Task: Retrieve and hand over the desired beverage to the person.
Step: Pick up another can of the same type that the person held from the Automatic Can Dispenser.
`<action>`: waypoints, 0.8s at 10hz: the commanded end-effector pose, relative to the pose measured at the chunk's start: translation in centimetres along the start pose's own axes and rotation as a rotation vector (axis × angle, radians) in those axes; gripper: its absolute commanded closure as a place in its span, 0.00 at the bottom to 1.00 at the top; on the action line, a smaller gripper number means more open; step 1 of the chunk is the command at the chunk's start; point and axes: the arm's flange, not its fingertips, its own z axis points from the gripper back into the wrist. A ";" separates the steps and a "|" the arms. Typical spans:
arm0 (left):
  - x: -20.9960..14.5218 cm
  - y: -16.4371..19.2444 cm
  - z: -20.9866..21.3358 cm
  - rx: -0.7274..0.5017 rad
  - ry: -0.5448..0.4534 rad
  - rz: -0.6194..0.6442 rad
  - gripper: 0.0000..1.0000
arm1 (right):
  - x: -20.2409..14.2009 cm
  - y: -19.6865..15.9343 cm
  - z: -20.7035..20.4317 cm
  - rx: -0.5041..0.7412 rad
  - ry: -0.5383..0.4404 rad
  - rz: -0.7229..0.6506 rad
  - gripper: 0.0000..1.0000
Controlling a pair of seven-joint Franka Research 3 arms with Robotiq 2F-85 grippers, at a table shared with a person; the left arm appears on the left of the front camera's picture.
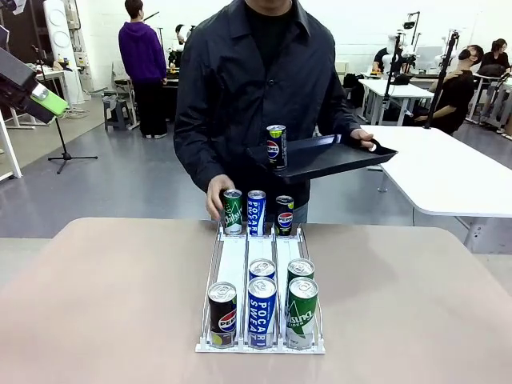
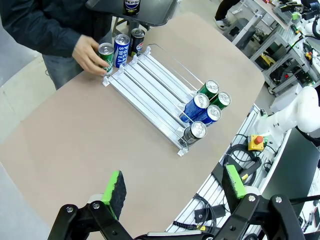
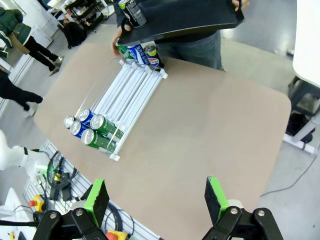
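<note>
The person [image 1: 264,96] holds a green can [image 1: 232,212] at the far end of the rack [image 1: 234,260]. The left gripper [image 2: 174,187] and right gripper [image 3: 156,196] hover high, fingers apart and empty. Retrieval looks unstarted; the next move calls for reaching whichever drink is wanted.

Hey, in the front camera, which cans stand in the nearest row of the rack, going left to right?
black Pepsi can → blue Pocari Sweat can → green can
</note>
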 end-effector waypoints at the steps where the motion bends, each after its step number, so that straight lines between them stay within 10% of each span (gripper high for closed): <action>1: 0.2 0.0 0.0 -0.002 -0.006 -0.004 0.00 | 0.2 0.0 -0.1 0.036 -0.019 0.010 0.00; 8: 0.2 0.0 0.0 -0.002 -0.006 -0.004 0.00 | 0.0 0.0 0.0 0.000 0.000 0.000 0.00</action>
